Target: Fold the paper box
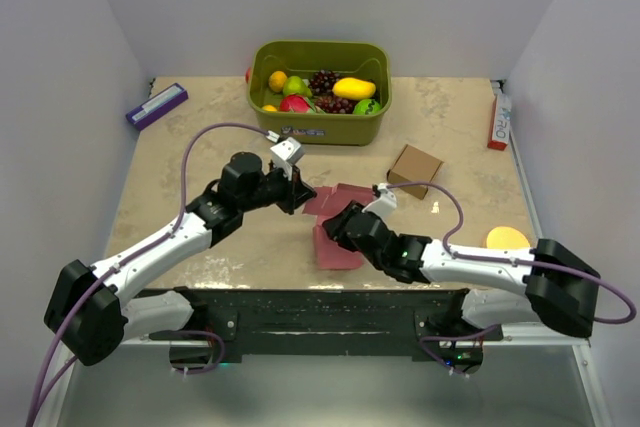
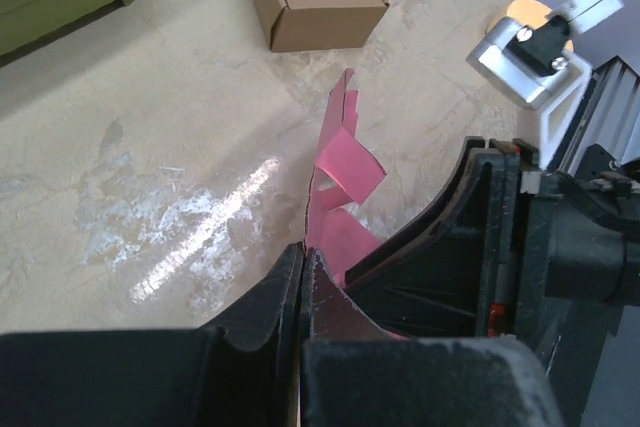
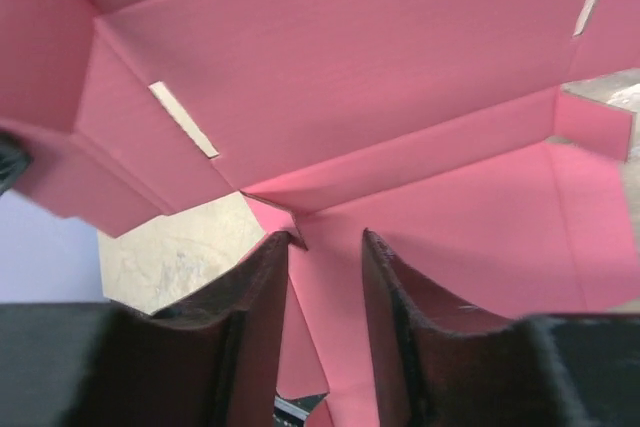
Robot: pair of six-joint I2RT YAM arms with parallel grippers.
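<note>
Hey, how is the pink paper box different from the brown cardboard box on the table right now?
Colour: the paper box is pink-red, the brown cardboard box tan. State: the paper box is an unfolded cutout with loose flaps; the brown cardboard box is closed up. Pose: the paper box is pinched in the left gripper, partly raised; the brown cardboard box sits flat on the table, untouched. Both are card.

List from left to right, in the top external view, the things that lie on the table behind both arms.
Purple and white box → olive bin with fruit → small brown cardboard box → red and white box.
</note>
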